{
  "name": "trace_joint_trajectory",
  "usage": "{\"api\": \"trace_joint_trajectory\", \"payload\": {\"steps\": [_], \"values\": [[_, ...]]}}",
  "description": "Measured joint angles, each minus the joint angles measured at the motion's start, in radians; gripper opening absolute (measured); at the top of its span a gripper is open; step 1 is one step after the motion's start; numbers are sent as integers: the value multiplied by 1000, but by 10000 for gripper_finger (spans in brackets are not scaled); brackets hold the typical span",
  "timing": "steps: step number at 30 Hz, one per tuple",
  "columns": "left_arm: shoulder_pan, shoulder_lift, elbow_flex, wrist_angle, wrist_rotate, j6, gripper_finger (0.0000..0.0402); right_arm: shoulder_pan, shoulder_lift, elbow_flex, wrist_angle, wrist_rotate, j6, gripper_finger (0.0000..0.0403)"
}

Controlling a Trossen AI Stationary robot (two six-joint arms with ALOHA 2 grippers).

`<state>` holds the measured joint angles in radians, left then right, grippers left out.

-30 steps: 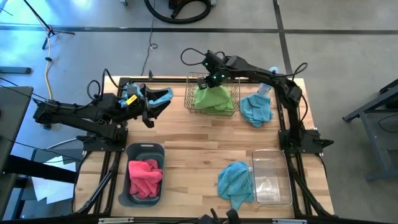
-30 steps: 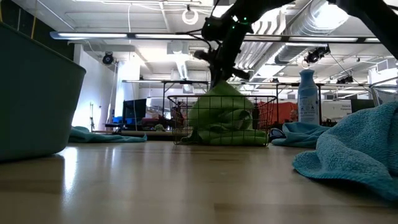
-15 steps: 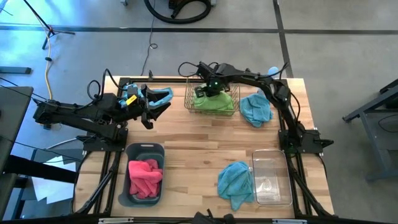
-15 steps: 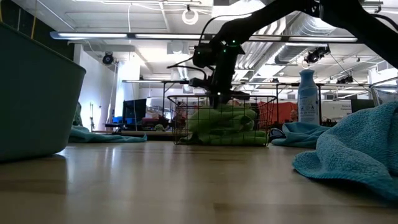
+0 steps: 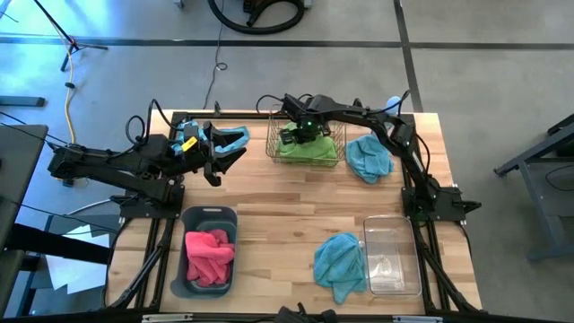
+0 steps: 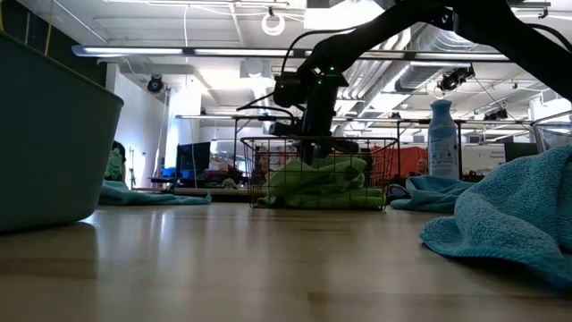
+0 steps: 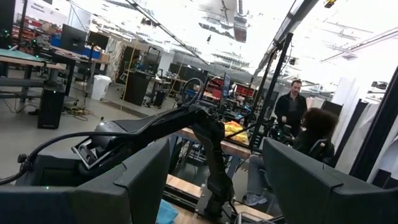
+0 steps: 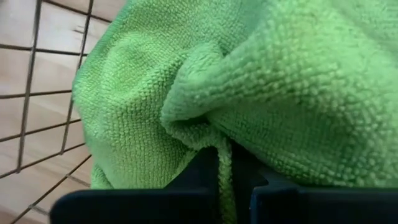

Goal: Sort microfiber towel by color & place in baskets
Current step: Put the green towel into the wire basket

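A brass wire-mesh basket point(image 5: 305, 140) stands at the table's far middle and also shows in the low view point(image 6: 317, 170). A green towel point(image 5: 312, 149) lies bunched on its floor. My right gripper point(image 5: 300, 135) reaches down into the basket and is shut on the green towel point(image 8: 186, 93). My left gripper point(image 5: 229, 152) is open and empty, held above the table at the far left beside a blue towel point(image 5: 237, 136). A dark grey-blue tub point(image 5: 208, 249) holds a pink towel point(image 5: 209, 255). A clear tub point(image 5: 391, 256) stands at the near right. My right gripper pinches a raised fold of the green towel point(image 8: 225, 158) between its two fingers point(image 8: 193, 180). The fingers come from above, pointing down into the basket. The towel lies slack and bunched on the basket floor around the hold.
One blue towel point(image 5: 339, 262) lies beside the clear tub and another point(image 5: 368, 157) lies right of the wire basket. A pale blue spray bottle point(image 5: 392, 106) stands at the far right corner. Bare wood shows in the table's middle. People show in the room beyond the table in the left wrist view.
My right gripper has gone down into the wire basket, still shut on the green towel. The towel, which hung in a peak above the basket, has sunk and now lies bunched inside it.
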<state>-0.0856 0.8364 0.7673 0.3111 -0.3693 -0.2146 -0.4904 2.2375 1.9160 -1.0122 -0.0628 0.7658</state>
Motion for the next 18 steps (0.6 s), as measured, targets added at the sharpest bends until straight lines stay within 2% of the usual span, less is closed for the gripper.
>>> {"api": "trace_joint_trajectory", "payload": {"steps": [4, 12, 15, 18], "values": [[0, 0, 0, 0, 0, 0, 246, 0, 0, 0, -11, 1, -14, 58], [0, 0, 0, 0, 0, 1, 246, 8, 0, 0, -39, -2, -55, 193], [0, 0, 0, 0, 0, 1, 246, 9, 0, 0, -54, -28, -69, 225], [0, 0, 0, 0, 0, 2, 246, 8, 0, 3, -54, -60, -79, 239]]}}
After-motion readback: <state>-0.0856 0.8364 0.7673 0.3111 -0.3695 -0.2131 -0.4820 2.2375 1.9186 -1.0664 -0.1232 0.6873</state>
